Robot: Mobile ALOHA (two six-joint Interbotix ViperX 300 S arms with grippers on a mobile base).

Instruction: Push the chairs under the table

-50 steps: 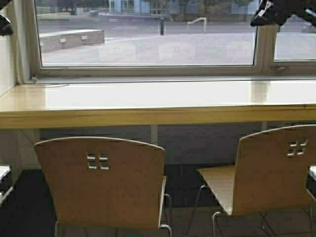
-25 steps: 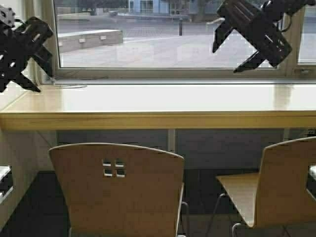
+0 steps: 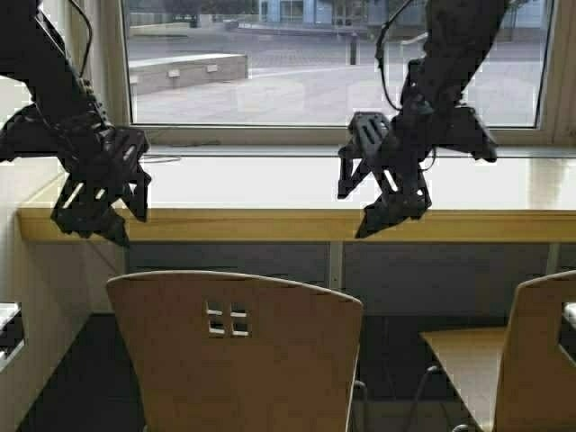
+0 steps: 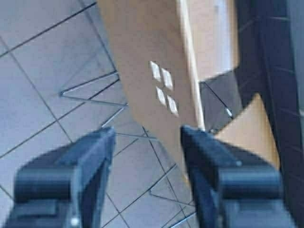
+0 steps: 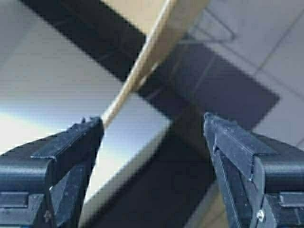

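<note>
Both grippers released, hanging above the near chair

Left gripper (image 3: 99,211) and right gripper (image 3: 382,202) spread wide, holding nothing – we're not touching the chair (image 3: 236,355) below us, which sits short of the table (image 3: 270,225); a second chair (image 3: 526,360) stands to the right – also out

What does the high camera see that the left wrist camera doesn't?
Only the high view shows the window, the long pale table with its yellowish wood edge and the right end effector, open. Only the left wrist view shows grey floor tiles. Both show the light-brown plywood chair with four square cut-outs and the open left end effector.
</note>
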